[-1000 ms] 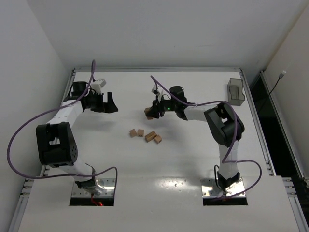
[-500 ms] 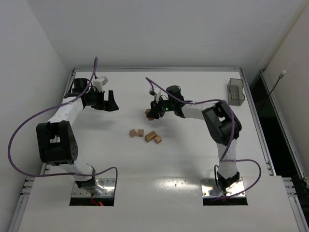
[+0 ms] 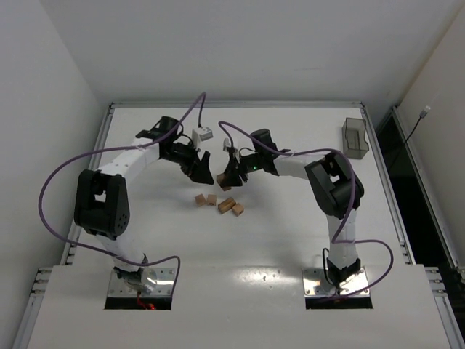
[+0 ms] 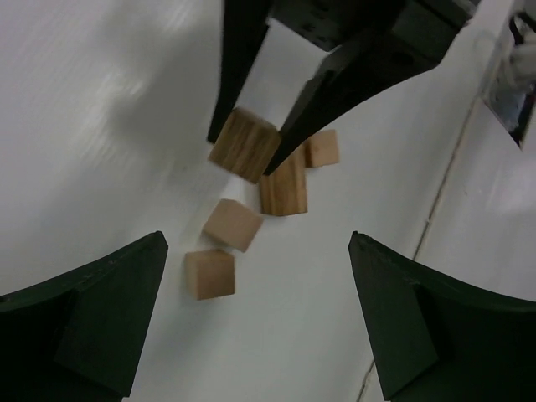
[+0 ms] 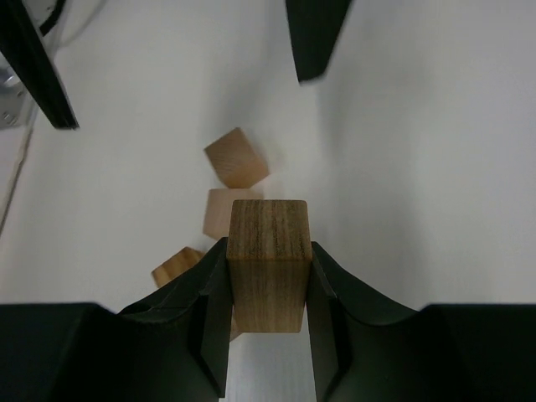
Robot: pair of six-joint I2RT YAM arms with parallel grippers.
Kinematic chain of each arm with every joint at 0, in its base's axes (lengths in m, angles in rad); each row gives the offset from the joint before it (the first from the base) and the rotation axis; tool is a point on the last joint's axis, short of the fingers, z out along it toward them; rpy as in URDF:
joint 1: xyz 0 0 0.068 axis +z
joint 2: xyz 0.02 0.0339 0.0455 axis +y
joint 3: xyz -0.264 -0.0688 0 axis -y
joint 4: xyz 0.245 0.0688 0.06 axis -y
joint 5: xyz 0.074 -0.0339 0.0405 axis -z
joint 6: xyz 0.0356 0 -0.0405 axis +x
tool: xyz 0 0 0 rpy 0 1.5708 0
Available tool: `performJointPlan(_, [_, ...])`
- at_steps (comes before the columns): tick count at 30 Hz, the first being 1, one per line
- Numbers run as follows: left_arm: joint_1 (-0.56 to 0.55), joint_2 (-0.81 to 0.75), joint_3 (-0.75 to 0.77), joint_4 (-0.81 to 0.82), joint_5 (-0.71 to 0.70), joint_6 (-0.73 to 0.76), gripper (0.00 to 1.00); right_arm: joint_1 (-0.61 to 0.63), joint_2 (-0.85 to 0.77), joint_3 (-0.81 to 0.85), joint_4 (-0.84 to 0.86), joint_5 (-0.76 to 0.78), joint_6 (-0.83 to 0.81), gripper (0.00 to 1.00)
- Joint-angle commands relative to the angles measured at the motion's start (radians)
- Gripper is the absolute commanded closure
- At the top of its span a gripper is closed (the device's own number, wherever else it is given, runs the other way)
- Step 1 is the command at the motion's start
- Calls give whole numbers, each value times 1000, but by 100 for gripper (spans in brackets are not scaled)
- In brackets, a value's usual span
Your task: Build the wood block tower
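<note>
**Surroundings of the work area, top view**

A white worktop point(image 3: 240, 247) fills the middle of the frame, edged at the right by a metal rail point(image 3: 385, 178). A translucent grey bin point(image 3: 354, 138) stands upright in the upper right corner of the worktop, near the rail. White walls point(image 3: 218, 43) close the top and left. A thin dark cable point(image 3: 416, 125) hangs on the right wall.

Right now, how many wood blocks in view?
5. One block in the right gripper; four loose on the table: two cubes, then a brick with a cube close beside it. None appear hidden.
</note>
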Motion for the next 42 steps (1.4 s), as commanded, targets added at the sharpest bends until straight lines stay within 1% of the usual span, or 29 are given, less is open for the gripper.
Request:
performJointPlan(1, [-65, 20, 71, -106, 89, 146, 14, -6, -39, 69, -156, -241, -286, 100])
performJointPlan(2, [-74, 20, 71, -115, 89, 155, 17, -6, -39, 96, -193, -259, -322, 100])
performJointPlan(3, [-85, 20, 71, -126, 89, 168, 17, -6, -39, 109, -272, -273, -392, 100])
performJointPlan(5, [-106, 20, 71, -126, 80, 180, 20, -15, -48, 129, -320, -315, -435, 100])
performJointPlan(8, [-115, -4, 71, -115, 68, 192, 20, -15, -48, 156, -426, -371, -524, 100])
performJointPlan(11, [-115, -33, 51, -71, 50, 179, 22, -15, -67, 166, -506, -411, -579, 100])
performJointPlan(16, [-137, -69, 30, -3, -18, 151, 28, -15, -77, 187, -593, -460, -601, 100])
performJointPlan(19, [-157, -99, 7, 50, -56, 126, 30, -15, -35, 248, -649, -482, -601, 100])
performJointPlan(20, [-157, -118, 7, 75, -65, 116, 30, -15, -22, 265, -697, -496, -615, 100])
performJointPlan(22, [-183, -131, -18, 86, -84, 116, 32, -15, 11, 305, -764, -511, -633, 100])
performJointPlan(25, [-204, -141, -27, 95, -104, 116, 32, -15, 36, 342, -807, -533, -655, 100])
performJointPlan(35, [-204, -141, -27, 95, -76, 116, 37, -33, 99, 416, -995, -563, -802, 100])
performJointPlan(40, [-204, -122, -18, 95, -53, 116, 38, -33, 146, 498, -1204, -594, -960, 100])
performJointPlan(42, [-204, -122, -5, 86, -35, 116, 38, -42, 160, 512, -1227, -606, -981, 100])
